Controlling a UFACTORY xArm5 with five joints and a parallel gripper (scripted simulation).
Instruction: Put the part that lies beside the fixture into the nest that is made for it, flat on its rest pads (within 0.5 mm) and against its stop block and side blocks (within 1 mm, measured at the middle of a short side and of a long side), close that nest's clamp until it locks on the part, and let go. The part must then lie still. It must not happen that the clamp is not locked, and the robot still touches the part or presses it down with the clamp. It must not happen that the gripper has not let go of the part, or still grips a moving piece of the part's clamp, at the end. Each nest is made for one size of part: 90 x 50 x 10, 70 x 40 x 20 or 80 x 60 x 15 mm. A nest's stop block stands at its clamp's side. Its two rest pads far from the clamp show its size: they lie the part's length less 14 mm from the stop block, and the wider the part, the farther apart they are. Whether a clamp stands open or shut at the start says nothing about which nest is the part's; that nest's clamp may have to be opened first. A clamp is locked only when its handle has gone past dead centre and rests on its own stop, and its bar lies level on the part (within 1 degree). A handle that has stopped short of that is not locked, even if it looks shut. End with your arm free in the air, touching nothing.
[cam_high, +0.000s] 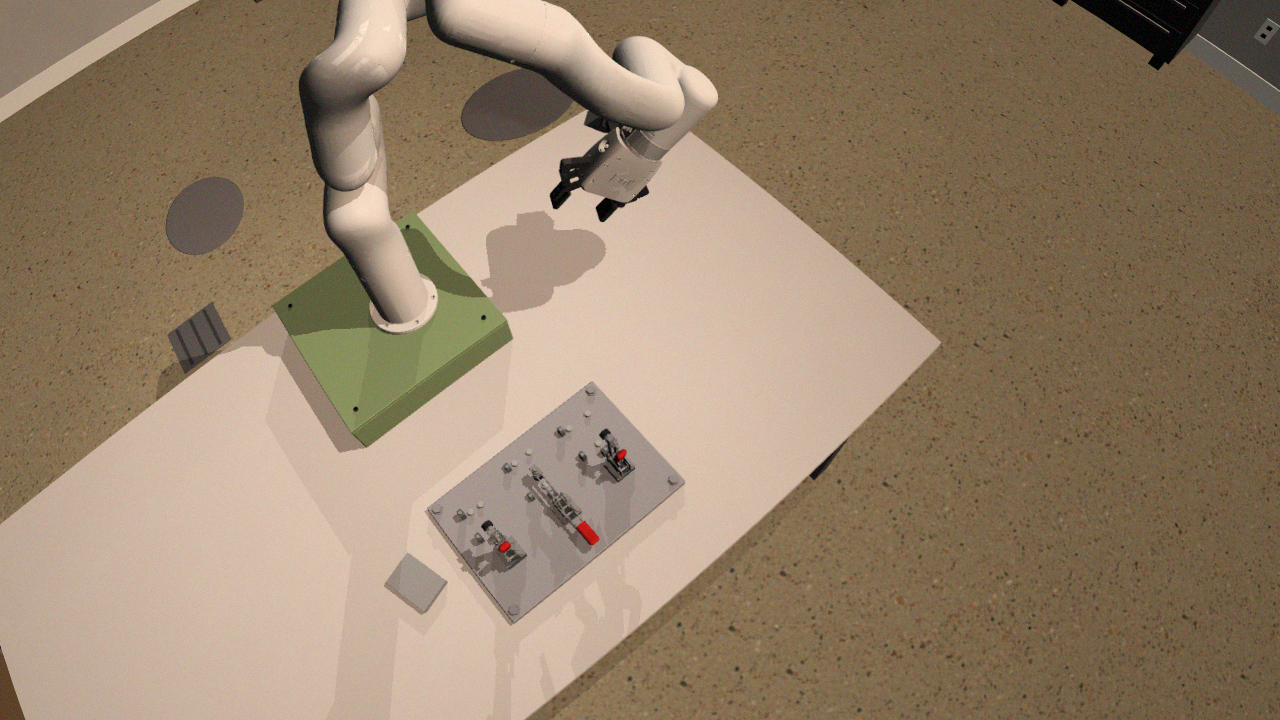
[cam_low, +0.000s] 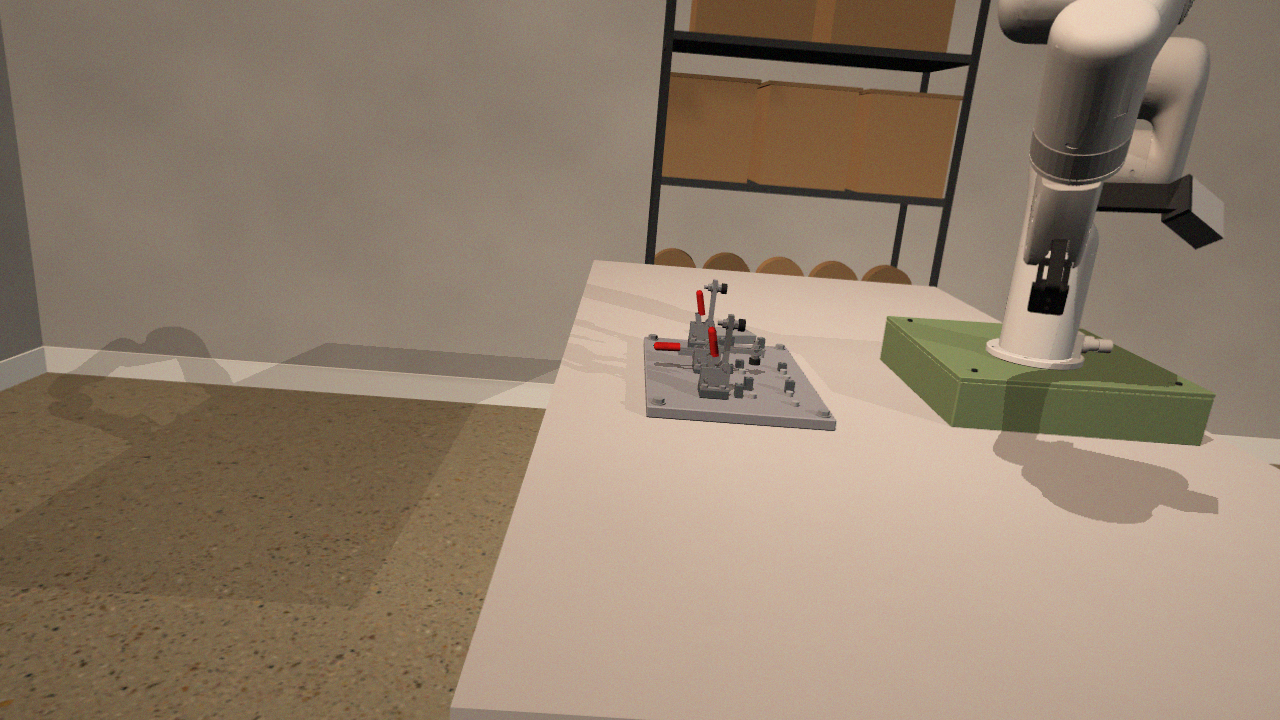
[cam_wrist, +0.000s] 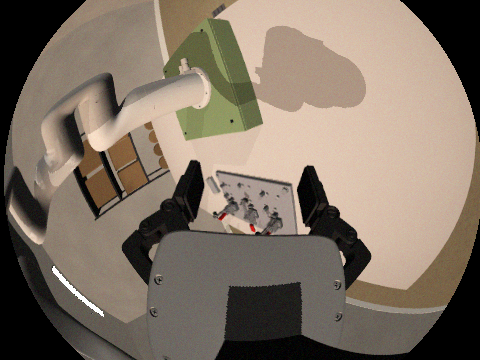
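Observation:
The grey flat part (cam_high: 416, 582) lies on the table just off the fixture's left end; it does not show in the other views. The grey fixture plate (cam_high: 547, 573) (cam_low: 716, 410) (cam_wrist: 280, 188) carries three nests with red-handled clamps. The left clamp's handle (cam_high: 504, 545) and the right clamp's handle (cam_high: 623, 454) stand up. The middle clamp's handle (cam_high: 587, 533) (cam_low: 666, 345) lies flat. My gripper (cam_high: 582, 204) (cam_low: 1043, 295) (cam_wrist: 252, 174) is open and empty. It hangs high over the far end of the table, well away from the part and the fixture.
The arm's green base (cam_high: 393, 358) (cam_low: 1047, 394) (cam_wrist: 214, 80) stands on the table between the gripper and the part. A shelf rack (cam_low: 805, 188) with cardboard boxes stands behind the table. The fixture sits near the table's long edge.

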